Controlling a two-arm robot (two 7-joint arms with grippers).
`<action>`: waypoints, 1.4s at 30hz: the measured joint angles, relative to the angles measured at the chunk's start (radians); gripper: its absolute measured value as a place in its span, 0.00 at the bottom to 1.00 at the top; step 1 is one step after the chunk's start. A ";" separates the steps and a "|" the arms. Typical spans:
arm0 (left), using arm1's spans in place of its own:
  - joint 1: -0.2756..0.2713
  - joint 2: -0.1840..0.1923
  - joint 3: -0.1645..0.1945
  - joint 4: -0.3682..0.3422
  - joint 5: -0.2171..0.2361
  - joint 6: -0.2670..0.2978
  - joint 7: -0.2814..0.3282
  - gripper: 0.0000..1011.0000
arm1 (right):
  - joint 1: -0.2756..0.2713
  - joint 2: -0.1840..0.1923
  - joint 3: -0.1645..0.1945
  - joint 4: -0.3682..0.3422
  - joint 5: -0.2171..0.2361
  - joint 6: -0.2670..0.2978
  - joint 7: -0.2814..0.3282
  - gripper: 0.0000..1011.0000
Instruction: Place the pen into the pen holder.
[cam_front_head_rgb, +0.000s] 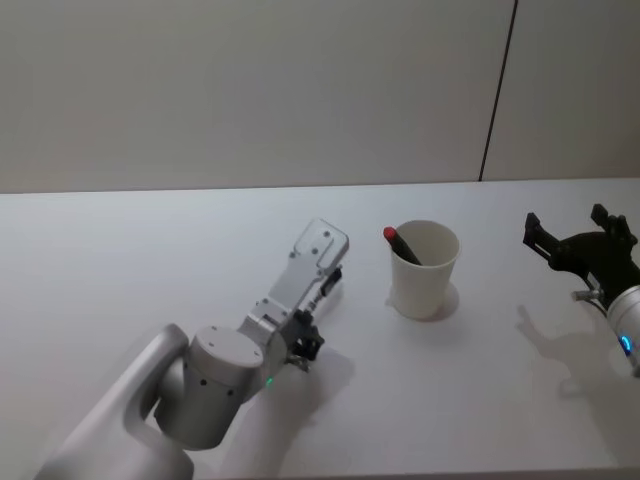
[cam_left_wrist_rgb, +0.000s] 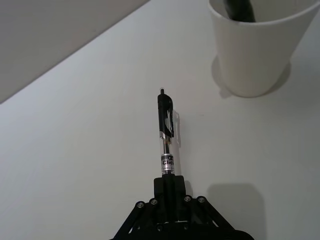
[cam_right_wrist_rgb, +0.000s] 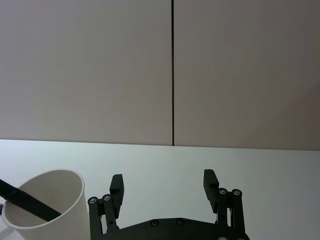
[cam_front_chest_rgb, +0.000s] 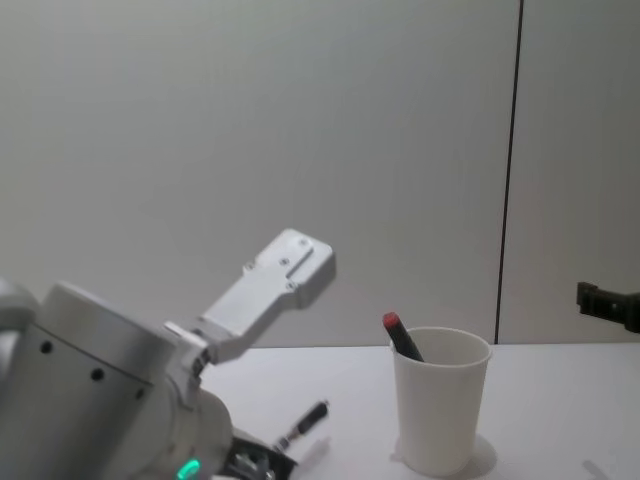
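Note:
My left gripper (cam_left_wrist_rgb: 169, 184) is shut on the lower end of a black pen (cam_left_wrist_rgb: 166, 131) with a clear clip. The pen (cam_front_chest_rgb: 305, 420) sticks out forward, just over the white table, left of the pen holder. The pen holder (cam_front_head_rgb: 425, 275) is a white paper cup standing upright (cam_front_chest_rgb: 438, 410), and its wall also shows in the left wrist view (cam_left_wrist_rgb: 252, 55). A dark pen with a red end (cam_front_head_rgb: 398, 242) leans inside it. My right gripper (cam_front_head_rgb: 567, 224) hovers open to the right of the cup, with nothing between its fingers (cam_right_wrist_rgb: 163, 181).
The white table (cam_front_head_rgb: 150, 260) runs back to a grey wall with a dark vertical seam (cam_front_head_rgb: 497, 90). My left arm's wrist and elbow (cam_front_head_rgb: 215, 385) fill the near left of the table.

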 joint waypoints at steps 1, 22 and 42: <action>0.005 0.005 -0.004 -0.017 0.006 0.000 0.015 0.12 | 0.000 0.000 0.000 0.000 0.000 0.000 0.000 0.99; 0.086 0.063 -0.040 -0.161 0.061 -0.187 0.169 0.12 | 0.000 0.000 0.000 0.000 0.000 0.000 0.000 0.99; 0.129 0.101 -0.058 -0.186 0.117 -0.552 0.189 0.12 | 0.000 0.000 0.000 0.000 0.000 0.000 0.000 0.99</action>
